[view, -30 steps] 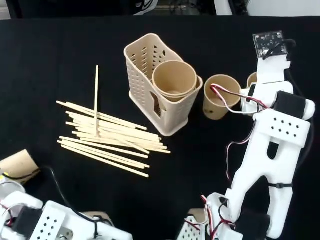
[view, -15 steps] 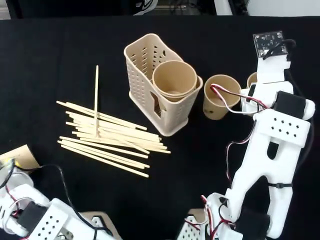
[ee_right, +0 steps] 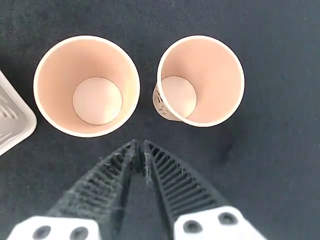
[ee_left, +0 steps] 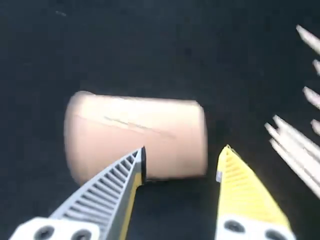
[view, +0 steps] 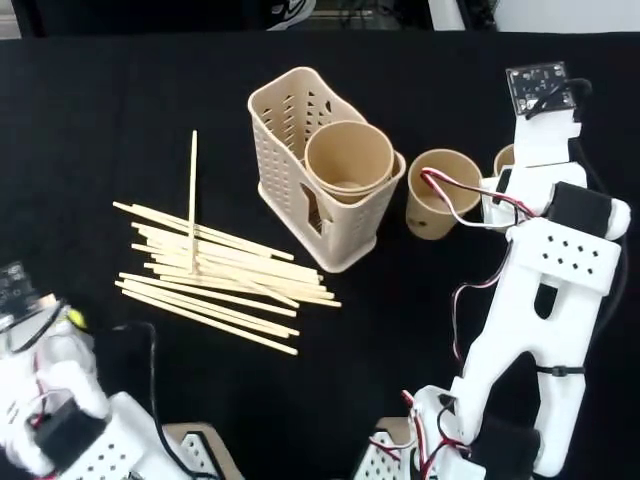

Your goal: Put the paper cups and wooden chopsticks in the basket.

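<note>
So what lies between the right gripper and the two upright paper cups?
Just bare black table, seen in the right wrist view. The shut right gripper sits short of one paper cup and the other cup.

I found the slotted beige basket (view: 290, 115) upright with nested cups (view: 350, 158) inside. A third cup (view: 441, 190) stood just beside it, a fourth cup (ee_right: 210, 65) next to that, both mouth-up. A fallen cup (ee_left: 135, 135) lay sideways near the piled wooden chopsticks (view: 220, 275).

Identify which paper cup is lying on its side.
The cup in front of the left claw; the others, inside the basket and the two beside it, stand upright.
</note>
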Robot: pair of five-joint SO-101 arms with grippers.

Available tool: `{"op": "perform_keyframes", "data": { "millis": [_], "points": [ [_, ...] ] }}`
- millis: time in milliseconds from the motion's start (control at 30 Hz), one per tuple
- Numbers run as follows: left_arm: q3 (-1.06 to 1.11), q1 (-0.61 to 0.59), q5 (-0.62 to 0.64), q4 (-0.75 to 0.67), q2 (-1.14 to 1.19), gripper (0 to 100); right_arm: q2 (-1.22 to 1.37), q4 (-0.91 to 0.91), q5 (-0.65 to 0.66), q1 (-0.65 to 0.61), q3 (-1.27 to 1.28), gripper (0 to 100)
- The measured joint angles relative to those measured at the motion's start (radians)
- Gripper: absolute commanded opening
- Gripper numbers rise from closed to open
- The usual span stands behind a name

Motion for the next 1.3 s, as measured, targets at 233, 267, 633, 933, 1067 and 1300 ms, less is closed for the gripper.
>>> {"op": "perform_keyframes", "data": {
  "millis": [233, 267, 633, 933, 1067, 1300],
  "points": [
    [-0.035, -0.371, -0.006, -0.069, 0.000, 25, 0.000, -0.002, 0.000, 0.000, 0.000, 1.4],
    [0.008, -0.388, -0.006, -0.109, 0.000, 25, 0.000, -0.003, 0.000, 0.000, 0.000, 1.4],
    [0.245, -0.373, 0.110, -0.290, 0.005, 25, 0.000, -0.003, 0.000, 0.000, 0.000, 1.4],
    [0.089, -0.523, 0.118, -0.236, 0.006, 25, 0.002, -0.003, 0.000, 0.005, 0.000, 1.4],
    [-0.015, -0.525, 0.153, -0.222, 0.002, 25, 0.002, -0.003, 0.000, 0.005, 0.000, 1.4],
    [0.046, -0.525, 0.245, -0.425, 0.057, 25, 0.002, -0.003, 0.000, 0.005, 0.006, 1.4]
  ]
}}
